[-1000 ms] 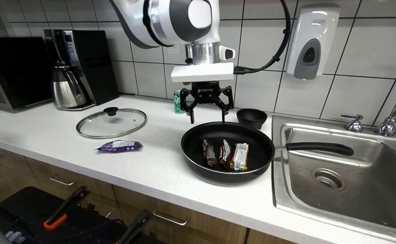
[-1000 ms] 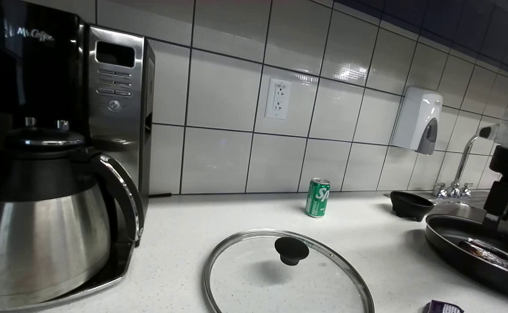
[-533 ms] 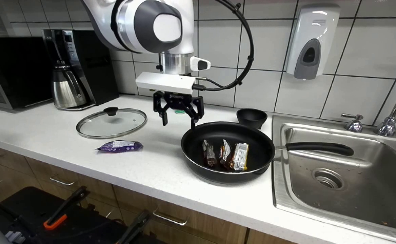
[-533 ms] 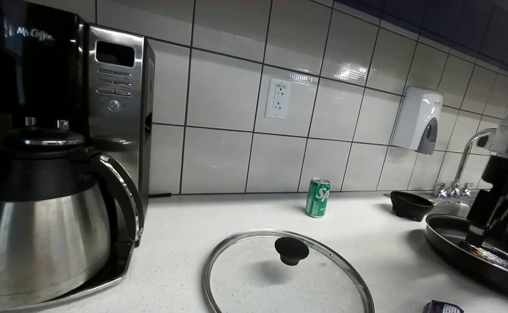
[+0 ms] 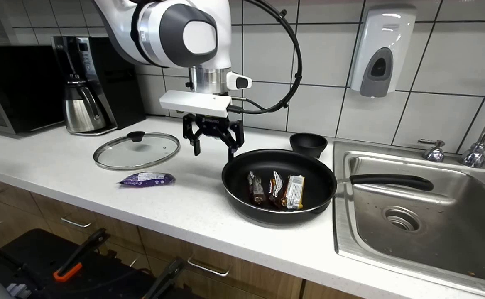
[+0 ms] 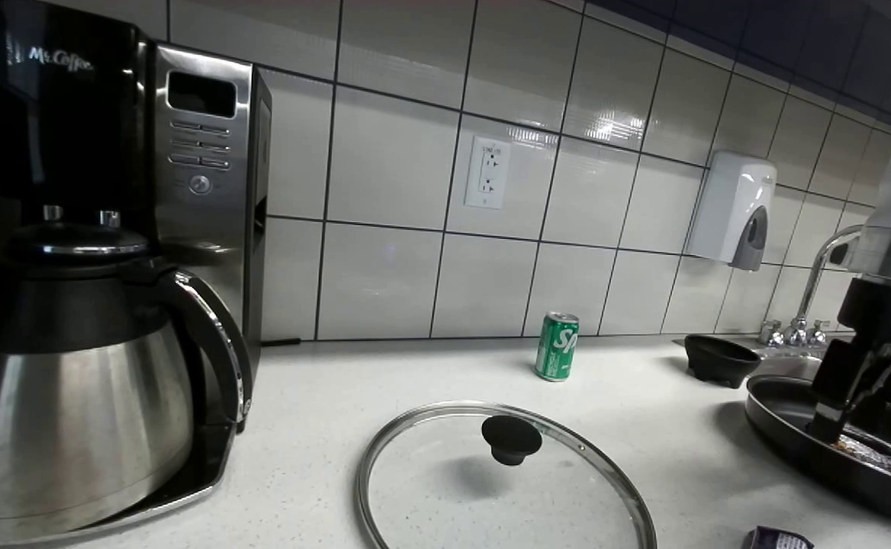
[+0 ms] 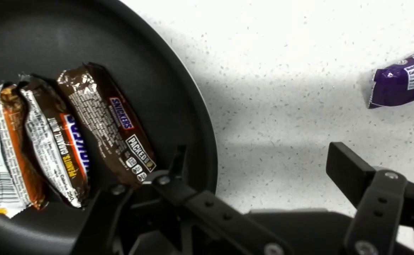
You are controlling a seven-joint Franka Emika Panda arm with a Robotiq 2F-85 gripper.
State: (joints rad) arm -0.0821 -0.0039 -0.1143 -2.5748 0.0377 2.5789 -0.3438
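- Inside the black frying pan (image 5: 309, 178), three wrapped bars (image 5: 275, 190) lie side by side: a brown Snickers (image 7: 100, 117) closest to the gripper (image 5: 214, 156), a silver-and-brown bar (image 7: 54, 141) in the middle, and a white-and-orange bar (image 7: 1, 141) touching it.
- The gripper hangs beside the pan with its jaws spread wide, unclenched and holding nothing; part of the pan's rim (image 7: 200, 109) and the pale counter (image 5: 192, 203) show between them in the wrist view.
- One finger (image 7: 179, 159) crosses in front of the pan there, near the end of the Snickers; whether it meets the pan cannot be told. The other finger (image 7: 348, 170) is seen against the counter.
- On the counter, well apart from the pan, a purple packet (image 5: 147, 179) lies flat.
- Behind that packet rests a round glass lid (image 5: 136, 151) with a metal edge, its black knob (image 5: 135, 136) pointing up.
- In an exterior view, a green can (image 6: 556, 349) stands upright near the tiled wall (image 6: 384, 282).
- Just behind the pan sits a small black bowl (image 5: 308, 144).
- The pan's black handle (image 5: 392, 181) sticks out over the steel sink (image 5: 346, 238), where a curved faucet (image 6: 815, 267) rises at the rear edge.
- A white soap dispenser (image 5: 381, 54) is mounted on the wall, and an outlet (image 6: 489, 174) is set into the tiles.
- Towards one end of the counter stand a coffee maker (image 5: 118, 79) with a steel carafe (image 5: 84, 110) and a dark boxy appliance (image 5: 18, 83) beside it.
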